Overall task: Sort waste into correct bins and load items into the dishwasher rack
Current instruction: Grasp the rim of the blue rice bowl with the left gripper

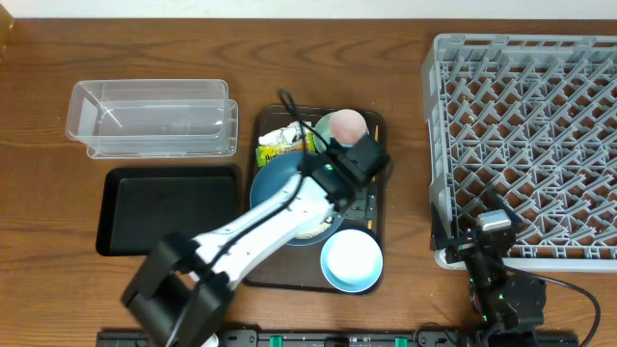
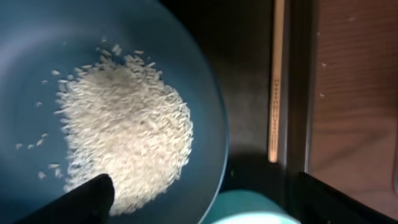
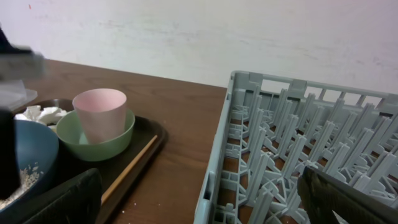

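Blue under white: my left claw point(image 2: 205, 182) hangs open and holds nothing, its dark fingers point(image 2: 81, 202) spread wide. It is over the right edge of the large round blue plate point(image 2: 37, 50). A loose heap of small white rice grains point(image 2: 124, 137) lies on the plate just ahead of the fingertips.

Just beside the plate, on the same dark brown serving tray point(image 1: 378, 207), sits the light blue bowl point(image 1: 352, 260). A thin wooden stick point(image 2: 273, 93) lies along the tray's edge to the claw's right.

Just past the claw, the small pink cup point(image 3: 99, 112) stands upright inside the small mint green bowl point(image 3: 112, 146). The crumpled white wrapper with yellow-green print point(image 1: 282, 143) lies next to them.

Off the tray to the claw's left lies the shallow black rectangular tray point(image 1: 169, 210), and the clear rectangular plastic tub point(image 1: 154, 118) sits beyond it.

My right claw point(image 3: 199, 202) is also open and empty. It hovers at the near corner of the big square grey plastic rack point(image 3: 298, 155), which stretches ahead and to its right.
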Tool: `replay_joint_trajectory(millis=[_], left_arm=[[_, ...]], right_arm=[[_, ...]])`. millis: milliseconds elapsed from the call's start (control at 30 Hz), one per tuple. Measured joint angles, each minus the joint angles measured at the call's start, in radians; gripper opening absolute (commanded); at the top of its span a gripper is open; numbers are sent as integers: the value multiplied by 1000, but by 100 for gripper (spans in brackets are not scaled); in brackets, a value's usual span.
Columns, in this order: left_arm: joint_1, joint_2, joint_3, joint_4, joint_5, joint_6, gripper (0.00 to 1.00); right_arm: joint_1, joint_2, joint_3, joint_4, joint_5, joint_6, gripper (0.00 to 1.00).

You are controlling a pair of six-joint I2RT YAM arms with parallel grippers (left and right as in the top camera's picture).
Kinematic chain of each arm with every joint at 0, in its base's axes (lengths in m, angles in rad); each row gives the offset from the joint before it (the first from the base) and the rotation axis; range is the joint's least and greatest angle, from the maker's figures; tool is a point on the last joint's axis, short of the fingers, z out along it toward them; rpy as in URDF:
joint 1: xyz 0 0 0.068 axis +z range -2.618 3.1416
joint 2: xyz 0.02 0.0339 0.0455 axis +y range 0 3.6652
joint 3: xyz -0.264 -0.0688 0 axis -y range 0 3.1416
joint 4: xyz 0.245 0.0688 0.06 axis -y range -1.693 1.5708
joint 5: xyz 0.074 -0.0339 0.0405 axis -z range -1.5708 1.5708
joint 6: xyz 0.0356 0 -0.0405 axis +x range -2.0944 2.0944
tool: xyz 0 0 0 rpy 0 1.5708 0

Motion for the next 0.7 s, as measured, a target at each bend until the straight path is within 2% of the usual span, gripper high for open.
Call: replay_joint_trajectory(millis=[267,433,600,700], left_arm=[[-63,82,0,31,-101,-45,76],[-72,114,0,45,-144,-80,72],[-72,164,0,59,-173,-119,61],[-72,182,0,60,-183,-129,59]], right_arm=[[0,0,0,0,0,0,99],[0,0,0,0,0,0,99],[0,0,0,0,0,0,99],[0,0,0,0,0,0,99]])
